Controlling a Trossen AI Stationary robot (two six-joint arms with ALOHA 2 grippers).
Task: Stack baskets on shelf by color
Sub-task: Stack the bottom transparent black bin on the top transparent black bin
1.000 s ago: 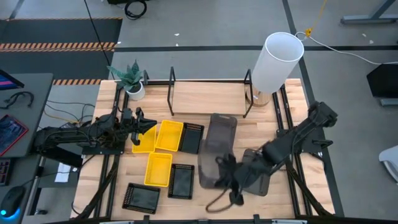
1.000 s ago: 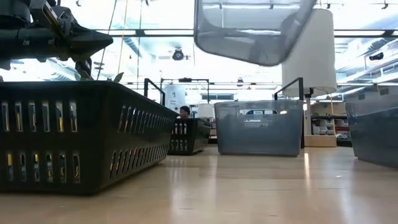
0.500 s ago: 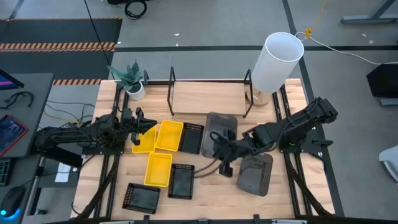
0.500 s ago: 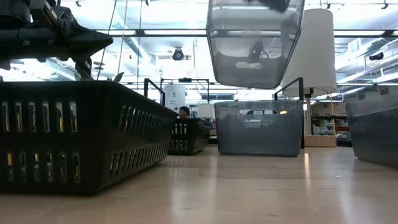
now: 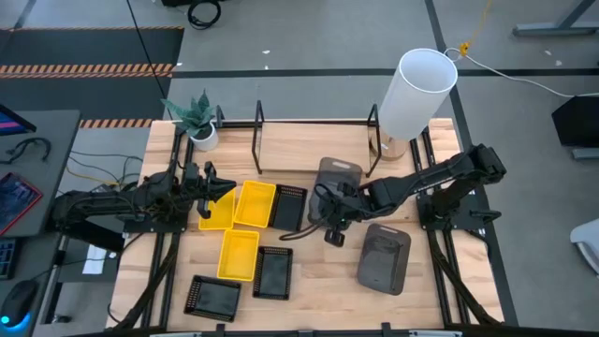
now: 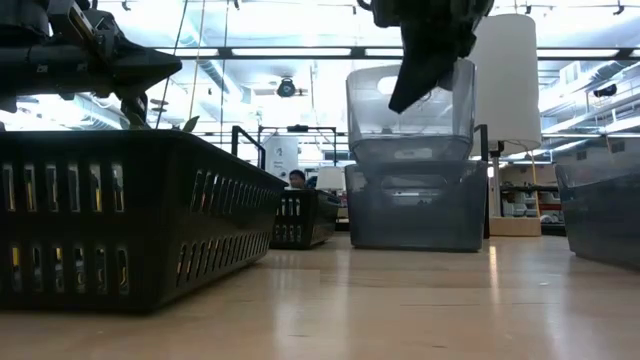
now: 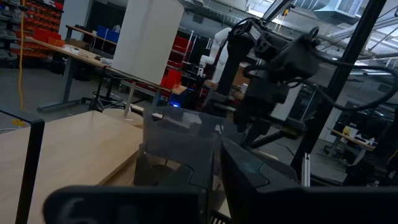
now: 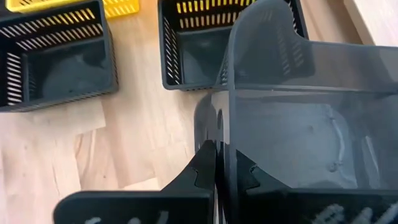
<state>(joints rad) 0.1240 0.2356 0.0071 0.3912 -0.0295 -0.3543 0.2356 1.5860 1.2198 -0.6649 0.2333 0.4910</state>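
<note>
My right gripper [image 5: 329, 220] is shut on a dark grey basket [image 5: 338, 184] and holds it level over a second grey basket [image 6: 415, 205], just in front of the black shelf [image 5: 259, 124]. In the low view the held basket [image 6: 410, 110] has its bottom at the lower one's rim. A third grey basket [image 5: 384, 258] rests flat on the table to the near right. My left gripper [image 5: 219, 190] hovers shut above the yellow baskets [image 5: 255, 203] on the table's left. Black baskets [image 5: 273, 271] lie near them. My right gripper pinches the near end wall [image 8: 225, 124] of the held grey basket at its rim, one finger [image 8: 205, 163] outside and one inside. The fingers slant down from the table's right. The basket sits level, bottom down, at the top of the lower grey basket.
A tall white cylinder [image 5: 419, 92] stands at the shelf's right end, close to my right arm. A small potted plant [image 5: 198, 120] sits at the far left corner. Bare wood shows between the shelf posts [image 5: 372, 140] and along the near edge.
My right gripper has carried the grey basket from the near side toward the far edge and down. The basket was high and tilted a second ago; it now sits level, directly above the grey basket in front of the shelf. The third grey basket is uncovered.
</note>
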